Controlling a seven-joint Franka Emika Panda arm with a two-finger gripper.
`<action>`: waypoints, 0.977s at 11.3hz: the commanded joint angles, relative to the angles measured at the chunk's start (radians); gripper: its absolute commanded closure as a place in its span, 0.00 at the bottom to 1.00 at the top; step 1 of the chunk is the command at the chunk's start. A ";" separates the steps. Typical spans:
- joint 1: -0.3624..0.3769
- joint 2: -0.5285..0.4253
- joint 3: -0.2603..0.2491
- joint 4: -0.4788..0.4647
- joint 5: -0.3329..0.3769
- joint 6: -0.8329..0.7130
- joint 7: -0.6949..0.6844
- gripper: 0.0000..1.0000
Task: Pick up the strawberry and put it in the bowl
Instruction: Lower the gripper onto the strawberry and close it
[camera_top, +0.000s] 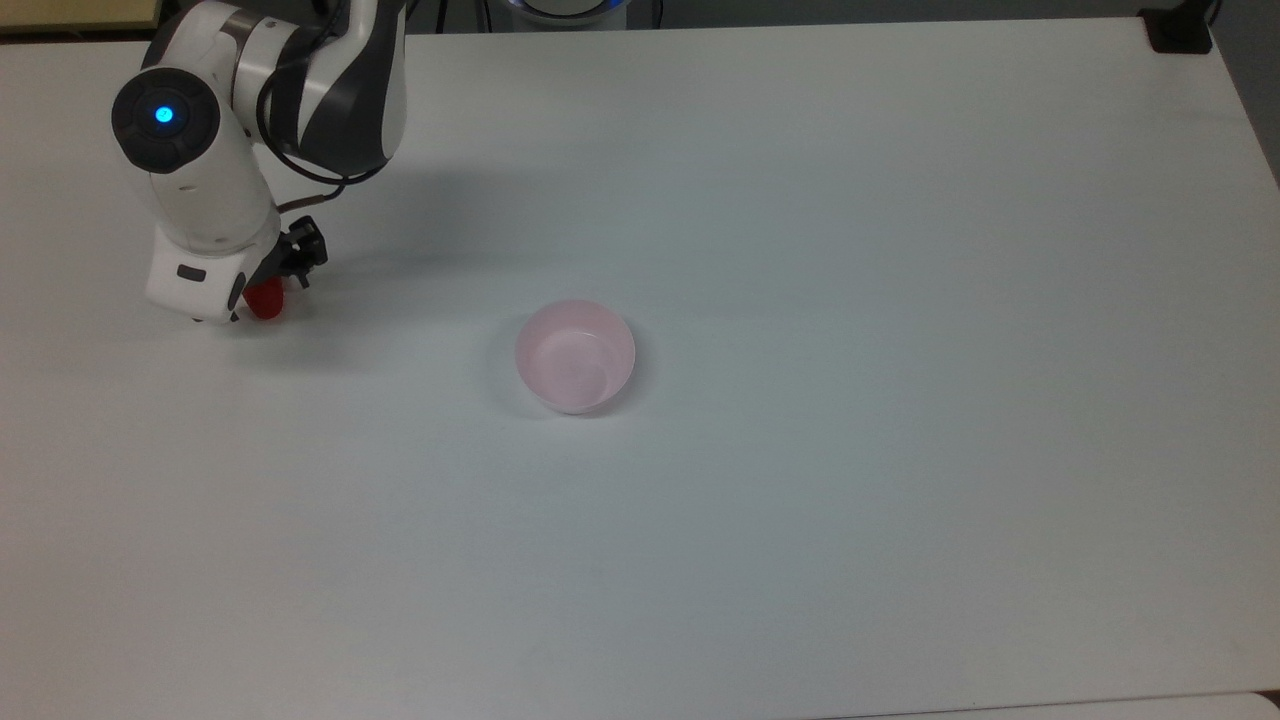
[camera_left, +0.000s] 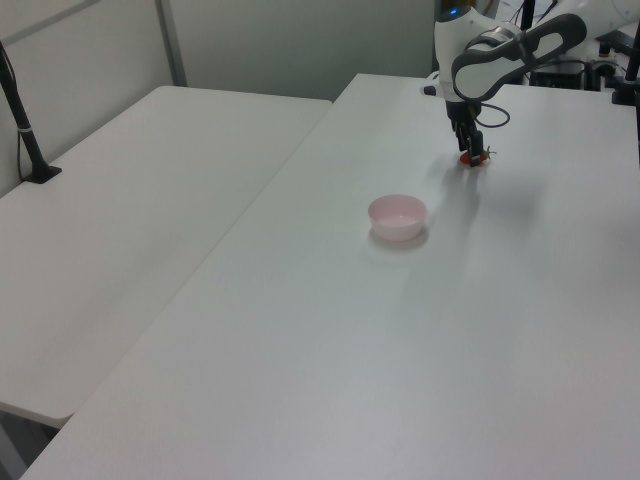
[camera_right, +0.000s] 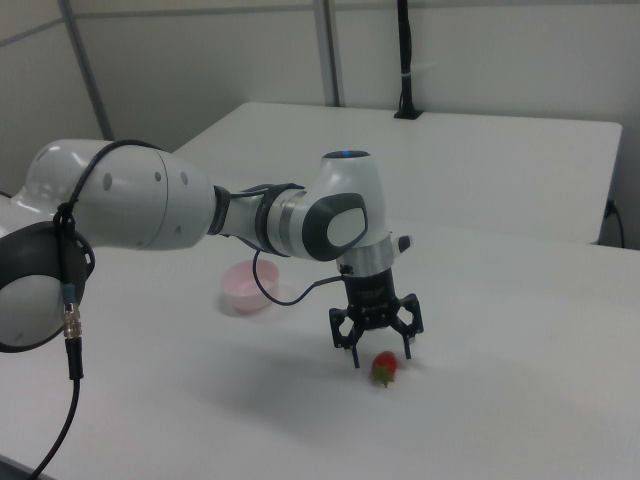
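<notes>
- One strawberry (camera_right: 383, 368) lies on the white desk (camera_right: 520, 400); in the right view it is glossy red with a dark green cap and rests just below the hand (camera_right: 380, 352), whose two dark fingers (camera_right: 352, 347) stand spread apart to either side of it, clamped on nothing.
- Taking the bowl (camera_top: 575, 356) as landmark and reading the top view from its left edge: the arm's white wrist with its blue light sits far to the bowl's left and higher in the top view, and the hand (camera_top: 272, 290) hangs under it.
- Just at the hand's lower edge in the top view, the strawberry (camera_top: 264, 300) shows as a red patch, partly covered by the white wrist housing, well apart from the bowl on the top view's left.
- Next comes the bowl itself, pale pink and round, upright on the desk (camera_top: 900, 400) with nothing inside it.
- In the left view the order turns: the bowl (camera_left: 397, 216) stands nearer the camera, and the strawberry (camera_left: 470, 159) lies beyond it, up and to the left view's right, under the hand (camera_left: 468, 152).
- In the right view the bowl (camera_right: 247, 287) sits to the right view's left of the hand, behind a looping black cable (camera_right: 290, 290), partly hidden by the arm.
</notes>
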 joint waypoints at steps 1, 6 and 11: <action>-0.018 -0.051 -0.003 -0.026 -0.007 -0.090 0.027 0.05; -0.022 -0.040 -0.001 -0.025 0.101 -0.076 0.250 0.21; -0.032 -0.023 -0.003 -0.029 0.126 -0.015 0.318 0.21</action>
